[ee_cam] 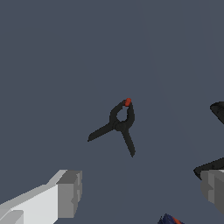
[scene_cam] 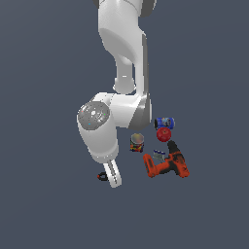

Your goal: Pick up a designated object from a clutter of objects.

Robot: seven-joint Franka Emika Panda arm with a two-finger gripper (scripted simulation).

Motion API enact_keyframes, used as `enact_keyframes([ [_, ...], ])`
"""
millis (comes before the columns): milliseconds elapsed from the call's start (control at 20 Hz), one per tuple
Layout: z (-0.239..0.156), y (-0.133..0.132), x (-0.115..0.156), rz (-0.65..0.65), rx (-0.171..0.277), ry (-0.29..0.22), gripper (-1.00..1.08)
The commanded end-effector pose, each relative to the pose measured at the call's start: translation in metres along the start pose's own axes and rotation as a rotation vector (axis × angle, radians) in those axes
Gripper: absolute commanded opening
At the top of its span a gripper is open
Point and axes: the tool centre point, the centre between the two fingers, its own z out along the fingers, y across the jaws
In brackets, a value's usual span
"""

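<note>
Gripper point(ee_cam: 138, 194) spread wide here, its two pale grey fingers point(ee_cam: 68, 192) standing well apart in the wrist view, with nothing between them but bare floor. It holds nothing and touches nothing. The small black spring clamp point(ee_cam: 119, 124) lies flat on the surface, clear of both fingers, its two handles splayed out and a red-orange spot at the tip of its looped end. In the exterior view that same clamp peeks out just beside the lower end of the white arm point(scene_cam: 104, 133), on the exterior view's left of it, mostly hidden. A larger black clamp point(ee_cam: 215, 140) shows at the edge of the wrist view, near one finger, cut off by the frame. Away from the small clamp, toward the exterior view's right, sits the orange-and-black power drill point(scene_cam: 168, 164), with a small can point(scene_cam: 137, 142), a red ball point(scene_cam: 164, 134) and a blue can point(scene_cam: 165, 122) clustered near it. The floor point(scene_cam: 48, 204) is plain dark slate grey, no walls visible
</note>
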Motion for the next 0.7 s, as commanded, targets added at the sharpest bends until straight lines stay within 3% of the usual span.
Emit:
enact_keyframes([
  [0, 0.012, -0.002, 0.006, 0.076, 0.001, 0.003, 1.00],
  [650, 0.054, -0.008, 0.025, 0.322, 0.005, 0.017, 1.00],
])
